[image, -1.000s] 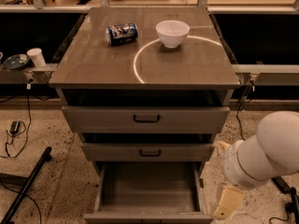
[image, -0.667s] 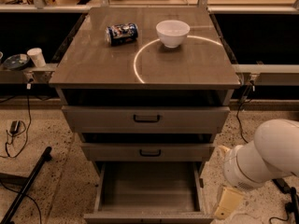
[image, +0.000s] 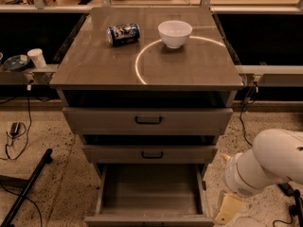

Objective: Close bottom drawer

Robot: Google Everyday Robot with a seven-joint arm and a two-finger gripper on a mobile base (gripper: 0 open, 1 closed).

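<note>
Bottom drawer [image: 150,193]: still lying pulled out, nothing shifting. The tool [image: 228,209] is hanging just right of its front, and it is open and empty. Closing is pending.

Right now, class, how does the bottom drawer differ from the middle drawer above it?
The bottom drawer is pulled far out, its inside showing; the middle drawer sits much further in, inside hidden. The middle drawer's front faces us with its black handle; the bottom drawer's front shows only its top edge, handle unseen. Both are grey-brown, in one cabinet. The gripper hangs low to the bottom drawer's right.
</note>
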